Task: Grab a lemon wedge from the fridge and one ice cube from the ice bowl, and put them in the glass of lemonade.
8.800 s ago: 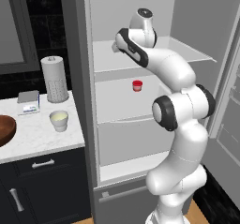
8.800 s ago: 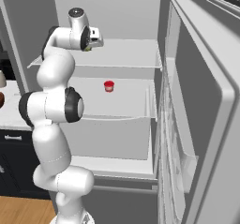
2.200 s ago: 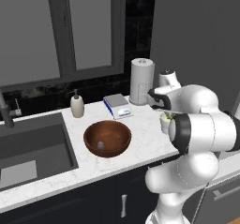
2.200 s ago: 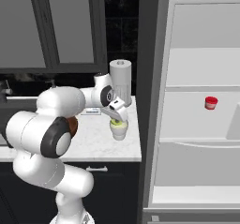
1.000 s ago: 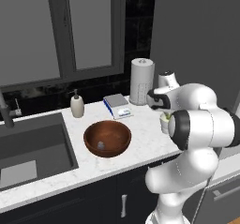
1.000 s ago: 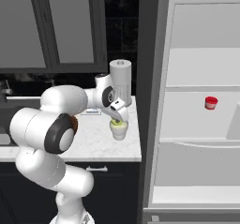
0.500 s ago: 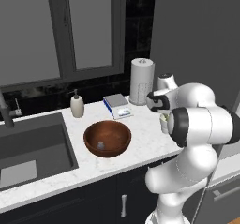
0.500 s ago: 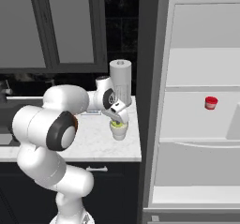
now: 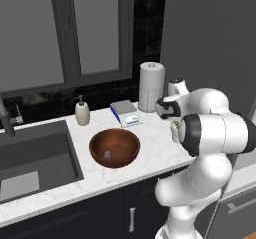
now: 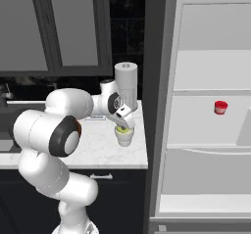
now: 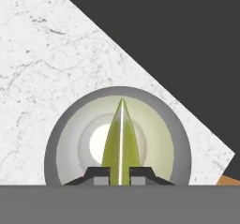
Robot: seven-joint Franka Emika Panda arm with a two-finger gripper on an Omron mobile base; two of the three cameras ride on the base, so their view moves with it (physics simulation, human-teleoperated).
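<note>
White marbled counter [image 9: 150, 155] carries a wide glossy reddish-brown ice bowl [image 9: 114, 147] with one small ice cube [image 9: 107, 155] inside, well left of the small off-white tapered glass of lemonade [image 10: 124, 136]. Directly above that glass hangs the claw [image 11: 120, 174], clenched on the yellow-green lemon wedge [image 11: 120, 145], whose tip points over the pale liquid. Beside the counter, the tall grey fridge [image 10: 206, 105] stands open, a small red cup [image 10: 221, 107] on its shelf.

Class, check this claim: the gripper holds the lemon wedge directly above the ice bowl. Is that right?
Not quite. The gripper holds the lemon wedge directly above the glass of lemonade, as the hand view shows. The ice bowl sits apart, further along the counter.
</note>
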